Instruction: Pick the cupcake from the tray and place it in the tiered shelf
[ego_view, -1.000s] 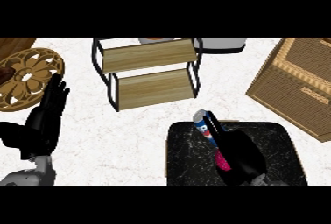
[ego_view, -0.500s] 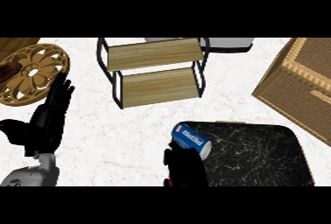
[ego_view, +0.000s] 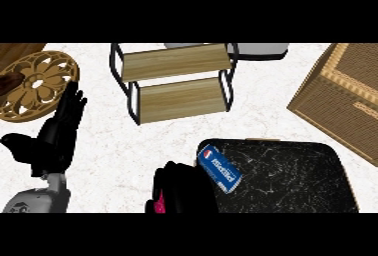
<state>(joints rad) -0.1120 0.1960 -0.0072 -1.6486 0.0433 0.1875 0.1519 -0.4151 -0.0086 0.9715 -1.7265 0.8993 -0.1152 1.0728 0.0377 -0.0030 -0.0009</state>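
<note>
The tiered shelf (ego_view: 181, 99) stands at the top centre, a black frame with two bare wooden boards. The black marbled tray (ego_view: 288, 175) lies at the lower right. My right hand (ego_view: 183, 187) sits at the tray's left edge, fingers curled round the cupcake (ego_view: 220, 169). A blue and white can lies on the tray's corner, and a bit of pink shows under the hand at the lower edge. The hand hides the remainder of it. My left hand (ego_view: 60, 131) rests open at the left, fingers up.
A carved round wooden plate (ego_view: 33, 85) lies at the far left, beside my left hand. A large wicker box (ego_view: 343, 100) fills the right side. A grey object (ego_view: 262, 50) sits behind the shelf. White counter lies between shelf and tray.
My right hand has moved with the cupcake from above the tray's middle to its left edge, lower in view. The left hand has kept its pose.
</note>
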